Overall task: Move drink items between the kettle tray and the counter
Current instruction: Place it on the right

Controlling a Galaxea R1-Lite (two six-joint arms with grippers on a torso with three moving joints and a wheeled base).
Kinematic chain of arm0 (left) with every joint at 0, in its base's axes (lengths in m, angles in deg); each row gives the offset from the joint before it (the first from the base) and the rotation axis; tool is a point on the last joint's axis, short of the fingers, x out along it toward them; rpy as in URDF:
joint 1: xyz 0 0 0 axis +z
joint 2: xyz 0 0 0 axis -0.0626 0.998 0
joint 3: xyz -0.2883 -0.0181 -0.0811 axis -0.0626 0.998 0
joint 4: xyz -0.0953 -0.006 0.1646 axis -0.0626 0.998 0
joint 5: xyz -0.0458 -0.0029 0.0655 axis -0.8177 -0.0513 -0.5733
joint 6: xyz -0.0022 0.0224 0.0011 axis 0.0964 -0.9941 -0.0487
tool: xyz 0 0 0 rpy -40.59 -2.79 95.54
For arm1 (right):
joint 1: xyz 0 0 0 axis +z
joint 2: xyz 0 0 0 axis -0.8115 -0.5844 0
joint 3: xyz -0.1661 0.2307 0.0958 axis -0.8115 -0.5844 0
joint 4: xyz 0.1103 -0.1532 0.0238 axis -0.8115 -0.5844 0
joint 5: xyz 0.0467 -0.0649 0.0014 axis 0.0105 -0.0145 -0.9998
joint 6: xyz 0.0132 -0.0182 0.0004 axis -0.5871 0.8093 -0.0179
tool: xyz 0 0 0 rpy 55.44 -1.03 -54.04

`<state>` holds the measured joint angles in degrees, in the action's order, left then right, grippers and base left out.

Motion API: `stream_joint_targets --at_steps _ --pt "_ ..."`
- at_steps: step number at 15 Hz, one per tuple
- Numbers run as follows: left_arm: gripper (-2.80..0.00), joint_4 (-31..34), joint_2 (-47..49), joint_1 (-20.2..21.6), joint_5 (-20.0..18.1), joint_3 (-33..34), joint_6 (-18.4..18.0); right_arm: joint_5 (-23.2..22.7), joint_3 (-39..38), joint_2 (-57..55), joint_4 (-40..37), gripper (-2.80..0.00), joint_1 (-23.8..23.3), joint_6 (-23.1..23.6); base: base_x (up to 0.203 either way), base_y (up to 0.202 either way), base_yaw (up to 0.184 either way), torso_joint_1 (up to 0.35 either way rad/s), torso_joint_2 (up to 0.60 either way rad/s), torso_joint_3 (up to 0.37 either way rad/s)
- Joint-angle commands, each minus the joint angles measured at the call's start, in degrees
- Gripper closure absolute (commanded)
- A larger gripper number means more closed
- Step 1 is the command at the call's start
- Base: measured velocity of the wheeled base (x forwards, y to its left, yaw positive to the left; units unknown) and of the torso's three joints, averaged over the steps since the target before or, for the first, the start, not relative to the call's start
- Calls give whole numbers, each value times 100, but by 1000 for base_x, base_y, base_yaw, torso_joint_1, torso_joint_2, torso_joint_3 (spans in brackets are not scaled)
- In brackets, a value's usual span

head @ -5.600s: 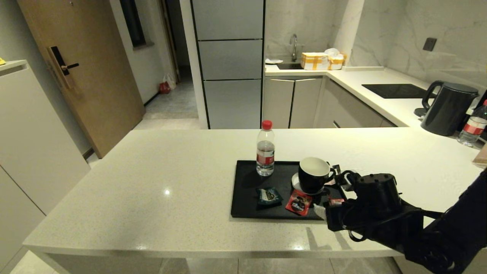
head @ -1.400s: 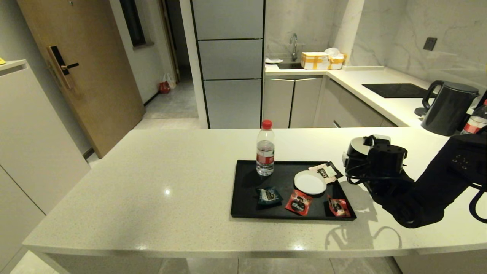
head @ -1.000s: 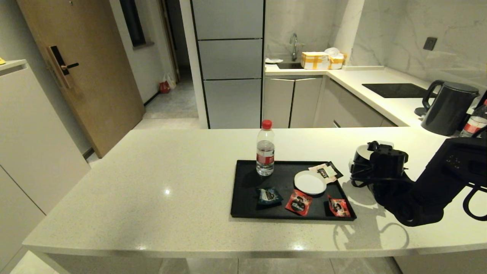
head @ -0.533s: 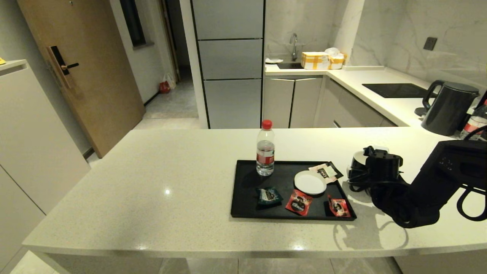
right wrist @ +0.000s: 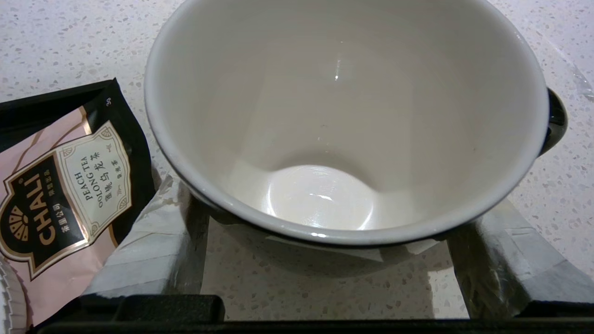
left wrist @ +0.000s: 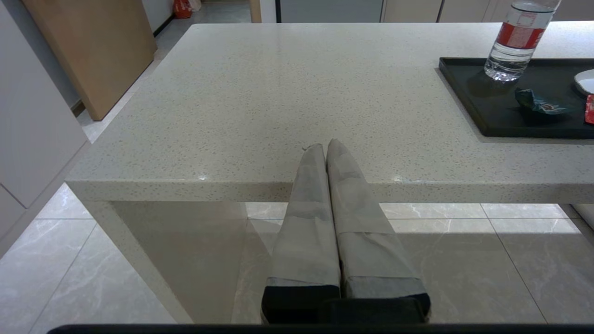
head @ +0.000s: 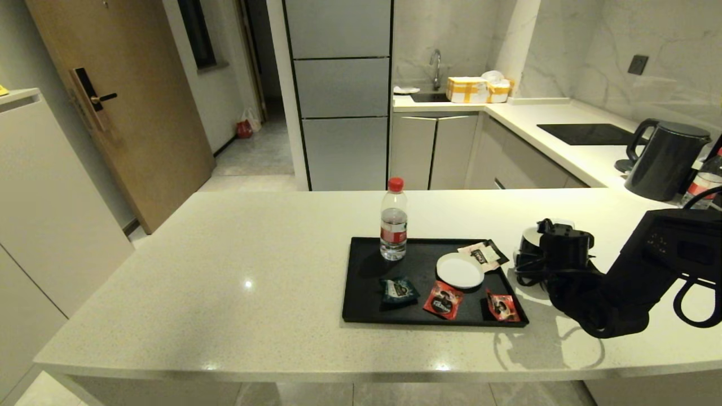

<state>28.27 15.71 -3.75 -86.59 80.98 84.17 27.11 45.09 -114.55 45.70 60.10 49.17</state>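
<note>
The black mug, white inside, stands on the speckled counter just right of the black kettle tray. My right gripper reaches over it from the right. In the right wrist view the taped fingers press the mug on both sides below its rim, so the right gripper is shut on it. The teal sachet lies at the tray's front left. My left gripper is shut and empty, just off the counter's front edge.
On the tray stand a red-capped water bottle and a white saucer, with two red sachets and a pink-and-black tea sachet beside the mug. A dark kettle and a cooktop are at the far right.
My right gripper lifted the mug off the saucer, carried it right past the tray's edge and lowered it onto the counter. Over the last half second it barely moved.
</note>
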Motion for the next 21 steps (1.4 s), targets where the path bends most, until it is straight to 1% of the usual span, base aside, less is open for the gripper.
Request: stream_joint_targets --at_steps 1,8,9,21 --pt "0 -4 -2 -2 0 -7 0 15 1 -32 38 0 2 -5 0 0 0 0 0 0" --pt "0 4 -2 -2 0 1 0 33 1 -41 38 0 2 -5 0 0 0 0 0 0" --pt "0 -4 -2 -2 0 -1 0 37 2 -43 38 -280 2 -5 0 0 0 0 0 0" --pt "0 4 -2 -2 0 1 0 77 27 -32 47 -280 -6 -31 0 0 0 0 0 0"
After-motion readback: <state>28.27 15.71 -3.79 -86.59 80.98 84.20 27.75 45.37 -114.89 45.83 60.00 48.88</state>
